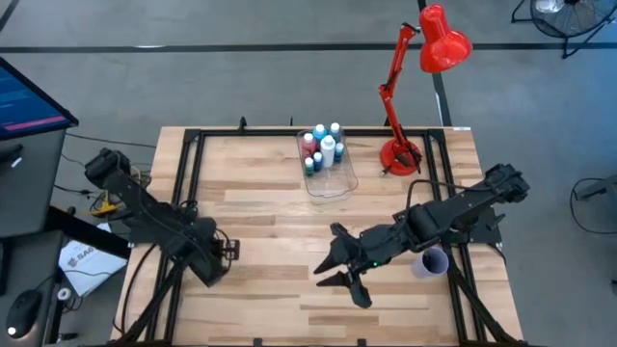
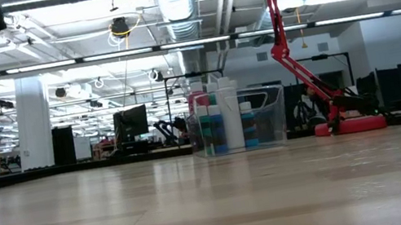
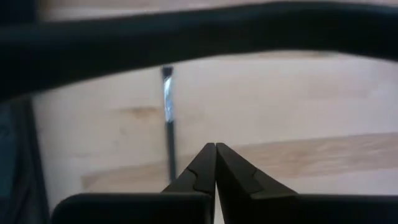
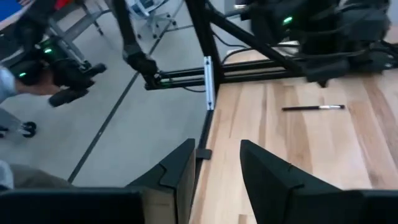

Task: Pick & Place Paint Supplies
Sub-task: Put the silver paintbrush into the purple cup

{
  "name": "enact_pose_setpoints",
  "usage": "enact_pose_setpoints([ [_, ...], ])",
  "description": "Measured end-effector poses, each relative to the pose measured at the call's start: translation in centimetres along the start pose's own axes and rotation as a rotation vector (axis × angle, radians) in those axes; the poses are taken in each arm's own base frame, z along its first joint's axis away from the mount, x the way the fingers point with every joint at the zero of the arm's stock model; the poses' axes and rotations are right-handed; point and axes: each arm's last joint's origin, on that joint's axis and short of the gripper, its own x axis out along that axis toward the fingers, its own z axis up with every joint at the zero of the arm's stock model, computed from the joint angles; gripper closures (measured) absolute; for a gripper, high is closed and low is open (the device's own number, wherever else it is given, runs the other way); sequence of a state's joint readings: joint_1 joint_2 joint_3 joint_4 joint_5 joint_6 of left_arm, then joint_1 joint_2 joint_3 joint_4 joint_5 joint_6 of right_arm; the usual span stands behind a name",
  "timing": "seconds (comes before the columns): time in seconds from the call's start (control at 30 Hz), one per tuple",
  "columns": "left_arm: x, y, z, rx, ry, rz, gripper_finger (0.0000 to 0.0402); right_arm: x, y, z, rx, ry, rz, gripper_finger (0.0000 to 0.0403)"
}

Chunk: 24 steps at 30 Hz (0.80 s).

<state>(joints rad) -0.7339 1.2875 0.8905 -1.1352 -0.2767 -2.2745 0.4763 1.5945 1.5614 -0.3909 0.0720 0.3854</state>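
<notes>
I was watched from straight above, table (image 1: pixel 289 241) whole in frame. The low camera looked level across the wood at the clear box (image 2: pixel 239 122), also upper centre from above. My wrist cameras sat close, both catching one paintbrush (image 3: pixel 168 124).

Wide bare run of tabletop (image 1: pixel 280 217) across the middle and along the near edge, passable between the two arms. Blocked at the far edge by the clear box (image 1: pixel 333 178) full of paint bottles (image 1: pixel 323 147), with the red lamp (image 1: pixel 405 154) standing just beside it toward the far right corner. Crowded near the right edge by the purple cup (image 1: pixel 431 262) tucked under the right arm, whose right hand (image 1: pixel 337 265) hangs partly spread over mid-tabletop; narrowed at the left edge by the left hand (image 1: pixel 228 249), pinched together, with a thin paintbrush (image 3: pixel 168 118) lying flat close by.
</notes>
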Motion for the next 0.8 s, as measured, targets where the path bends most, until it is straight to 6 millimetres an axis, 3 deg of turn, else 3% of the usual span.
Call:
enact_pose_setpoints([
  [0.17,2.3,1.2,1.1,-0.042,0.007,-0.002,0.0379,0.0,-0.3,0.2,0.002,-0.008,0.003,0.0282],
  [0.33,5.0,2.0,1.1,-0.085,0.041,-0.023,0.0306,0.1,-1.3,0.5,0.016,0.006,0.024,0.0282],
  [0.53,6.6,2.7,1.3,-0.094,0.054,-0.01,0.0225,0.1,-2.0,0.7,0.033,0.041,0.077,0.0282],
  [0.8,8.0,3.2,1.2,-0.099,0.061,0.033,0.0217,0.1,-2.6,0.8,0.047,0.049,0.085,0.0282],
])
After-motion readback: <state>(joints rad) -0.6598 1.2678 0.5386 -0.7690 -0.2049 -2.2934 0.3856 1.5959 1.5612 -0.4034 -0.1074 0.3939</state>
